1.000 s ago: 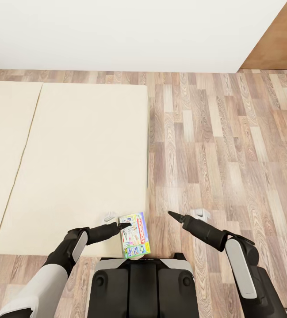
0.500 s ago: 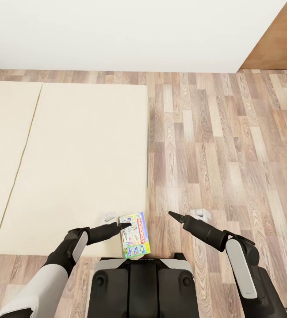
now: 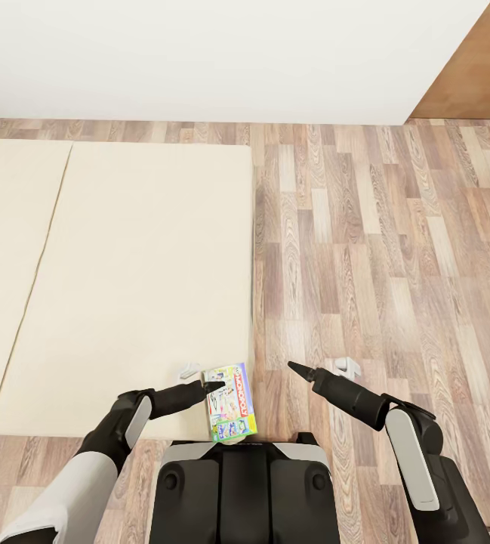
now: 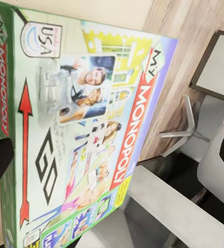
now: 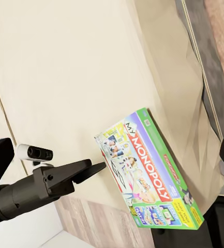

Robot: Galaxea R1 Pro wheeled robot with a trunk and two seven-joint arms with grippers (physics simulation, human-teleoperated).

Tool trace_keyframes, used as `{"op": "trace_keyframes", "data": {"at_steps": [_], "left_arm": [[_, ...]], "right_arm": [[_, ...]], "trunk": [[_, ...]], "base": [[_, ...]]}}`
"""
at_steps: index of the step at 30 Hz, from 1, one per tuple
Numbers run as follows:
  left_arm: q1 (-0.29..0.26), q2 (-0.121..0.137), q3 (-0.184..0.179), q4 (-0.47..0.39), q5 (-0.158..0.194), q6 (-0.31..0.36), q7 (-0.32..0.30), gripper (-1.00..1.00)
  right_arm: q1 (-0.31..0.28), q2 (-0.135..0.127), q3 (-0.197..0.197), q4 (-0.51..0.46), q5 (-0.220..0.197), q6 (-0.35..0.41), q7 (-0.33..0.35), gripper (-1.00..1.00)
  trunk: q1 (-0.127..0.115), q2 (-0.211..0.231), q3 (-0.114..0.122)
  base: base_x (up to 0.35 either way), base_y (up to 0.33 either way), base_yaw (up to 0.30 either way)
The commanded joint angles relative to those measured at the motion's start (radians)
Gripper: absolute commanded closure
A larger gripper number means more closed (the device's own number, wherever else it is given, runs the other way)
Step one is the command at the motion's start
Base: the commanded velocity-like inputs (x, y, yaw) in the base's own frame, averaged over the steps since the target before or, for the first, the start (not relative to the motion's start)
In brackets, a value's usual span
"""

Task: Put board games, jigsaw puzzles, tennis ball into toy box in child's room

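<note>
Nothing has moved in the last second: the flat white, green-edged Monopoly board game box (image 3: 230, 402) lies at the corner of the beige-mattressed bed (image 3: 124, 264). The left gripper (image 3: 213, 387) hangs at the box's far end, not yet lifting it, and I cannot tell how its jaws stand. The right gripper (image 3: 296, 369), beside the bed over the floor, looks open and empty.

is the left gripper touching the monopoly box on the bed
Cannot tell. In the right wrist view the left gripper tip ends right at the Monopoly box edge; no clear gap or contact.

— Where's the board game (image 3: 230, 402)?
— Flat on the bed (image 3: 131, 287), at the beige mattress's near corner by its edge.
— Looks?
— White lid, green edge, red Monopoly lettering, face up.
</note>
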Motion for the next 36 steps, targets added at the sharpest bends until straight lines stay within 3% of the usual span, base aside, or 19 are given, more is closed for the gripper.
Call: {"op": "trace_keyframes", "data": {"at_steps": [1, 18, 36], "left_arm": [[0.000, -0.001, 0.005, 0.000, 0.002, 0.007, -0.003, -1.00], [0.000, -0.002, 0.003, 0.034, 0.001, 0.006, -0.056, -1.00], [-0.001, -0.008, 0.003, 0.042, 0.001, 0.000, -0.063, -1.00]], "right_arm": [[-0.001, 0.001, -0.003, 0.000, 0.005, 0.006, 0.007, -1.00], [-0.001, 0.001, -0.003, 0.000, 0.005, 0.006, 0.007, -1.00], [-0.001, 0.001, -0.003, 0.000, 0.005, 0.006, 0.009, -1.00]], "trunk": [[0.001, -0.001, -0.001], [0.001, -0.001, -0.001], [0.001, -0.001, -0.001]], "base": [[0.000, 0.000, 0.000], [0.000, 0.000, 0.000], [0.000, 0.000, 0.000]]}}
